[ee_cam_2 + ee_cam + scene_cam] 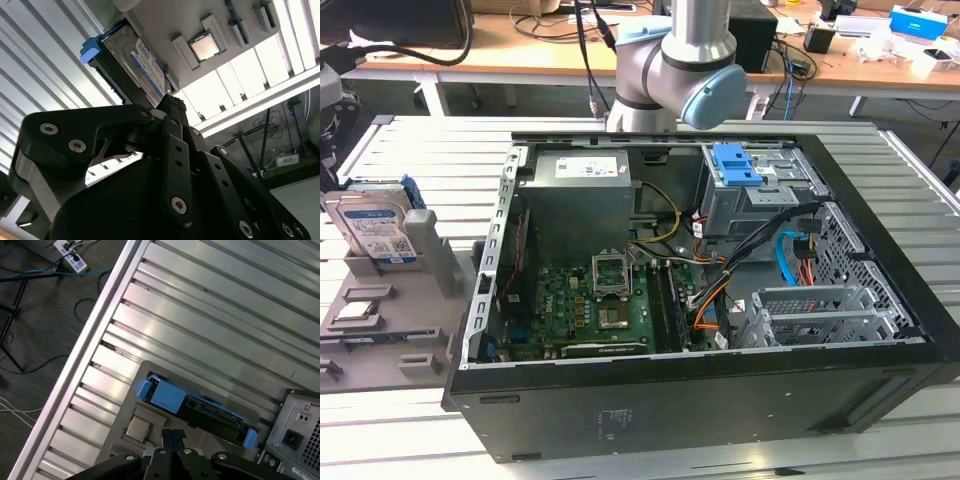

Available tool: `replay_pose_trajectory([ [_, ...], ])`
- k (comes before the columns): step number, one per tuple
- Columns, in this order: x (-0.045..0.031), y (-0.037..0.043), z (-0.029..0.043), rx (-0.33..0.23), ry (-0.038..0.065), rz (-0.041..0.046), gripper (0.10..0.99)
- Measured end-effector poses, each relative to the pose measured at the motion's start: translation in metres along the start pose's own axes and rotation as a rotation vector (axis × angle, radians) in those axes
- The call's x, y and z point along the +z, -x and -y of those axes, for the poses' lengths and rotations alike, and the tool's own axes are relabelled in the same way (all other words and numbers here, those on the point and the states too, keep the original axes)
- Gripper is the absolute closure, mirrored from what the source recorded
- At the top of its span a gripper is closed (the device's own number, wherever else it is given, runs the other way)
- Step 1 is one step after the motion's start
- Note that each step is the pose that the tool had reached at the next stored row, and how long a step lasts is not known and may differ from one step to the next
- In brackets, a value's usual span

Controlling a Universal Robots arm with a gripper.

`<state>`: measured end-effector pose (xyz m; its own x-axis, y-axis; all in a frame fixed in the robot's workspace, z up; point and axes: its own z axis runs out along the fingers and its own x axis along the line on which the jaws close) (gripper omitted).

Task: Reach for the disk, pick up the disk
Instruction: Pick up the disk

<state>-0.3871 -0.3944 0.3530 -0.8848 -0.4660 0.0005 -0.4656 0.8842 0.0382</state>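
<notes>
Pincer (172, 436) drawn narrow, gripping nothing, hanging over the disk without touching | disk (200, 410) on edge in grey holder (410, 320) | square chip (138, 427) just beside it | I see the holder on slatted tabletop (200, 315), at the exterior view's left of open computer case (720, 400)

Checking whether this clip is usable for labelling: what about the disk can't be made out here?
- Exterior view: the disk's lower edge is hidden inside the grey holder.
- Second wrist view: the claw covers one end of the disk.
- First wrist view: the disk is seen edge-on, so its label face is hidden.
</notes>
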Motion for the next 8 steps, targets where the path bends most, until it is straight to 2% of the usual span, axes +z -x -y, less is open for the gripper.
replay_pose_trajectory([
  [8,0.0000,0.0000,0.0000,-0.142,0.000,-0.0055,0.980],
])
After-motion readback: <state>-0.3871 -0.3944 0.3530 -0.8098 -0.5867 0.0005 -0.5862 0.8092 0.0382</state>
